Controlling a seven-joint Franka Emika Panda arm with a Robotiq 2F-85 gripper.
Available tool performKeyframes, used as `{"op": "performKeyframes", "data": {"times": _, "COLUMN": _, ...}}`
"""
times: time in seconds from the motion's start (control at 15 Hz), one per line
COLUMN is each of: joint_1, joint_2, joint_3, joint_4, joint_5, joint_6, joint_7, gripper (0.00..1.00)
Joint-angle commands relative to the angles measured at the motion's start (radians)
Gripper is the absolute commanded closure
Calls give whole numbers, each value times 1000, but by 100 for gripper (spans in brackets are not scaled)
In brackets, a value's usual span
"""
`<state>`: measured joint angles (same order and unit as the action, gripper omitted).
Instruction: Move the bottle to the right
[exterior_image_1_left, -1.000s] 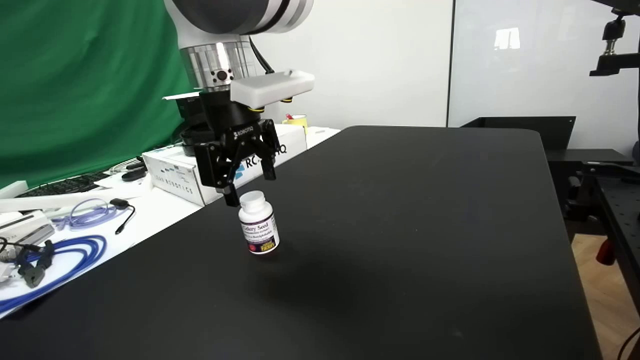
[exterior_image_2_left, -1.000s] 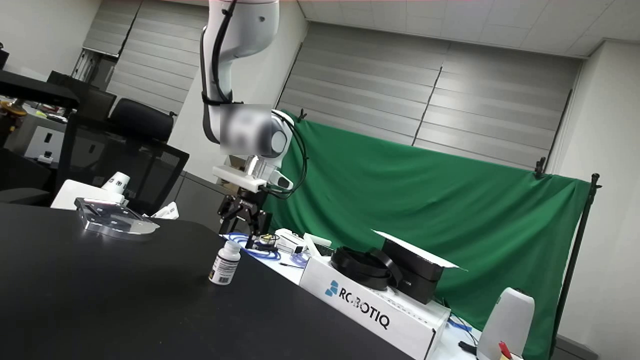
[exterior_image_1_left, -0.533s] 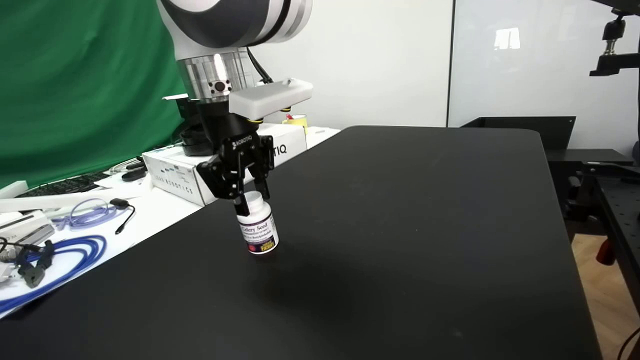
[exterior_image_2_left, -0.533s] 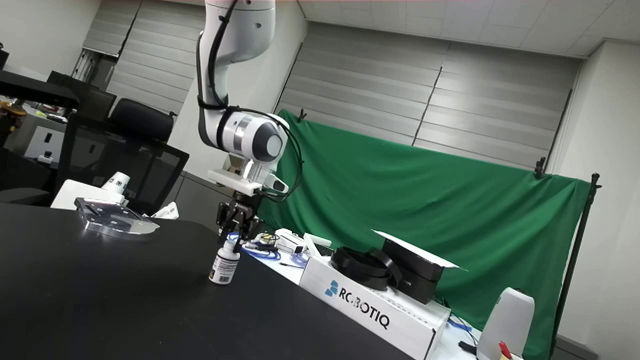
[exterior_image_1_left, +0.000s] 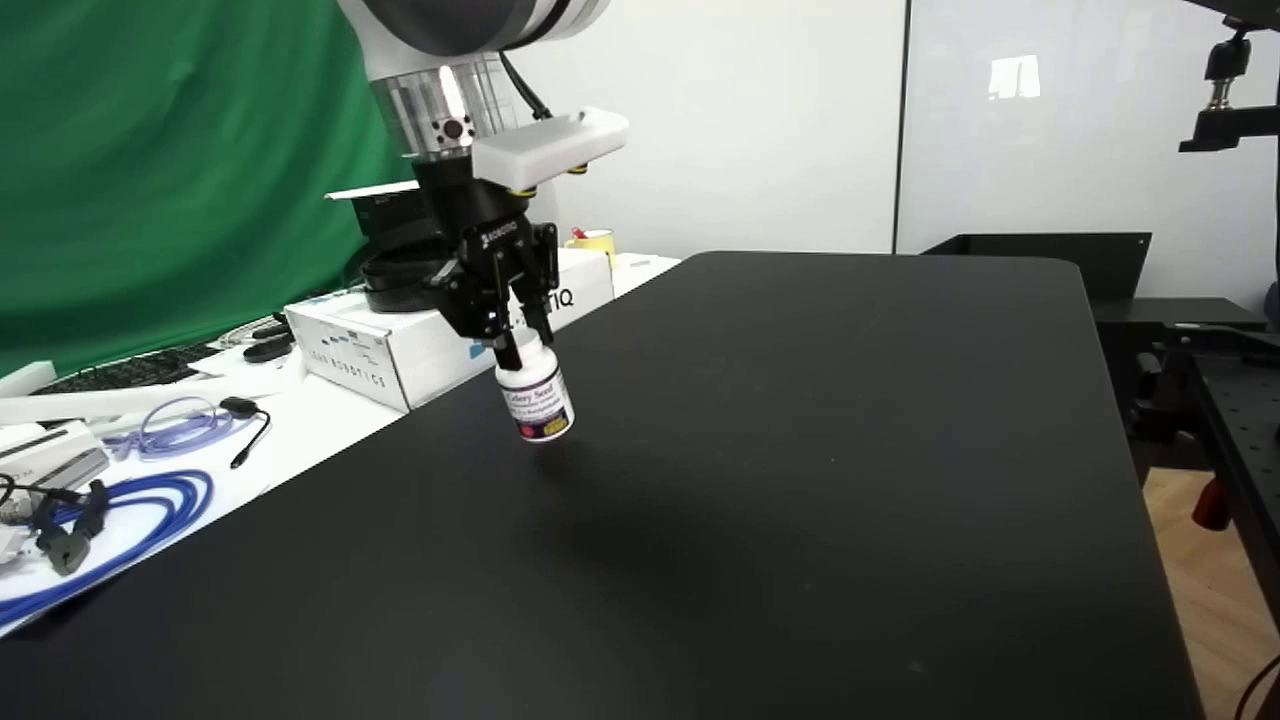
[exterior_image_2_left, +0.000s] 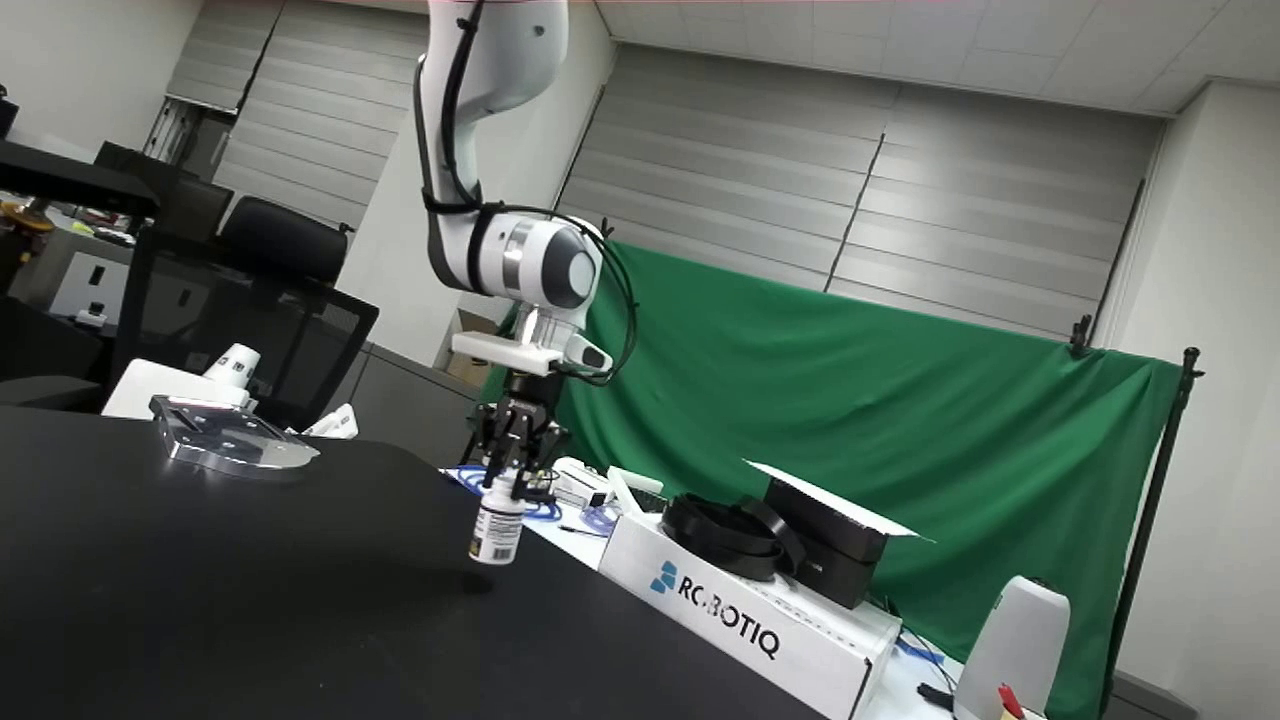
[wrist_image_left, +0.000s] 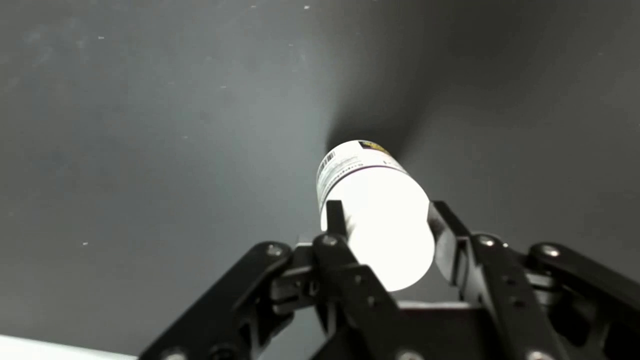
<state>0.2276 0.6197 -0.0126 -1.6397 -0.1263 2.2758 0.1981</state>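
The small white bottle (exterior_image_1_left: 538, 398) hangs slightly tilted above the black table (exterior_image_1_left: 800, 480), its shadow apart from its base in both exterior views. My gripper (exterior_image_1_left: 527, 346) is shut around its cap and neck. In an exterior view the bottle (exterior_image_2_left: 498, 528) shows its barcode side, held from above by the gripper (exterior_image_2_left: 505, 483). The wrist view looks down on the bottle (wrist_image_left: 380, 195), its cap glaring white between the two fingers (wrist_image_left: 336, 216); the label shows beyond the cap.
A white Robotiq box (exterior_image_2_left: 740, 625) with black items on top stands beside the table on a white surface. Blue cables (exterior_image_1_left: 150, 510) lie there too. A clear plate (exterior_image_2_left: 232, 440) sits at the table's edge. A yellow mug (exterior_image_1_left: 592, 242) stands behind the box.
My gripper came down over the bottle, closed on its cap and neck, then rose. The bottle has left the table and moved up, slightly to the right in both exterior views.
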Motion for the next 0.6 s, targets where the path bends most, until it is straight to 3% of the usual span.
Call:
{"op": "performKeyframes", "data": {"times": 0.0, "joint_1": -29, "joint_2": -75, "joint_3": -54, "joint_4": -26, "joint_5": -54, "joint_6": -58, "joint_7": 33, "gripper": 81}}
{"op": "performKeyframes", "data": {"times": 0.53, "joint_1": -237, "joint_2": -228, "joint_3": -107, "joint_4": -133, "joint_5": -10, "joint_6": -108, "joint_7": -68, "gripper": 81}}
